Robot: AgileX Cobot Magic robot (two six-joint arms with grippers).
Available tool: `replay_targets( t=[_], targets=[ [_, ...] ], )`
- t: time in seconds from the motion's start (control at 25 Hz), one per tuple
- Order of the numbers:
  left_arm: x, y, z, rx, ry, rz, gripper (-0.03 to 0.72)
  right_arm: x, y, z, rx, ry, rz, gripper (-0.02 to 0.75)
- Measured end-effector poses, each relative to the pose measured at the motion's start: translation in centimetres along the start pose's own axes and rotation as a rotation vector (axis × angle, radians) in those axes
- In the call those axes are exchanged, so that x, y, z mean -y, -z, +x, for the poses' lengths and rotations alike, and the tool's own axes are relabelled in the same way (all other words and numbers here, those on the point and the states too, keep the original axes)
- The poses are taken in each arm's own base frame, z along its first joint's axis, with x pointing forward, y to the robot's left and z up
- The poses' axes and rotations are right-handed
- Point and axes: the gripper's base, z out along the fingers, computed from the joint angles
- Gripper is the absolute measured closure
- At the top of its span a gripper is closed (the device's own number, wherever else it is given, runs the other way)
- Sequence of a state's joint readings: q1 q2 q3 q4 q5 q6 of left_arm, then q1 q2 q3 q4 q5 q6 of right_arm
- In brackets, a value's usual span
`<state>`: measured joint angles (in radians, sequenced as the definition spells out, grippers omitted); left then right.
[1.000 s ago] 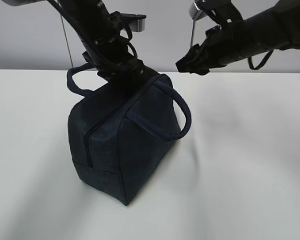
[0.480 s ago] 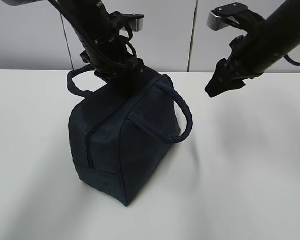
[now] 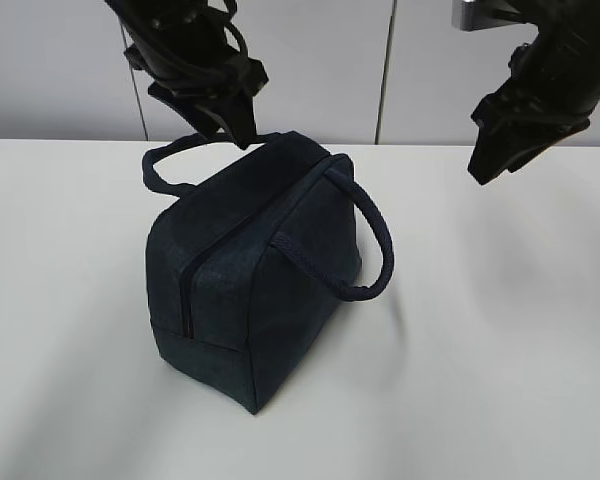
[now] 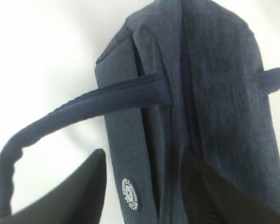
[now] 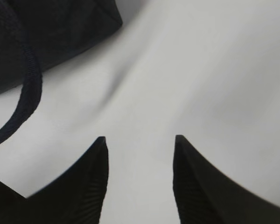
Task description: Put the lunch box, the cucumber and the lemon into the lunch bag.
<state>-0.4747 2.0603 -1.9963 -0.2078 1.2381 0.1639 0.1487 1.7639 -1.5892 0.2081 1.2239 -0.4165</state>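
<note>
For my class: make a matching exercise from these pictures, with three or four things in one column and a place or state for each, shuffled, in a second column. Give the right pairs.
Things:
1. lunch bag
2. left gripper
3. right gripper
4. round white logo

Places or states:
A. in the air over bare table, to the right of the bag
B. on the bag's fabric, beside the handle
C. standing on the white table
D. just above the bag's top

Pairs: 1-C, 2-D, 3-A, 4-B
</note>
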Motion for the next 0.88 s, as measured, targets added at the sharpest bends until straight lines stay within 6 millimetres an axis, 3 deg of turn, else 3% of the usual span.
replay_targets(
  t=[0.2,0.4,0.6,0.88],
  targets=[
    [0.5,3.5,0.2,0.066,-0.002,-0.034,0.329,0.1,1.4,0.3,0.013,-0.066,0.056,0.397],
    [1.3,7.2,0.8,0.134,0.008,-0.039,0.329,-0.7,4.2,1.0,0.078,-0.112,0.078,0.397],
    [2.1,10.0,3.5,0.141,0.009,-0.041,0.329,-2.0,7.3,2.6,0.143,-0.120,0.095,0.397],
    [3.7,16.1,8.1,0.229,-0.008,-0.047,0.329,-3.9,11.6,5.6,0.239,-0.119,0.118,0.397]
  ],
)
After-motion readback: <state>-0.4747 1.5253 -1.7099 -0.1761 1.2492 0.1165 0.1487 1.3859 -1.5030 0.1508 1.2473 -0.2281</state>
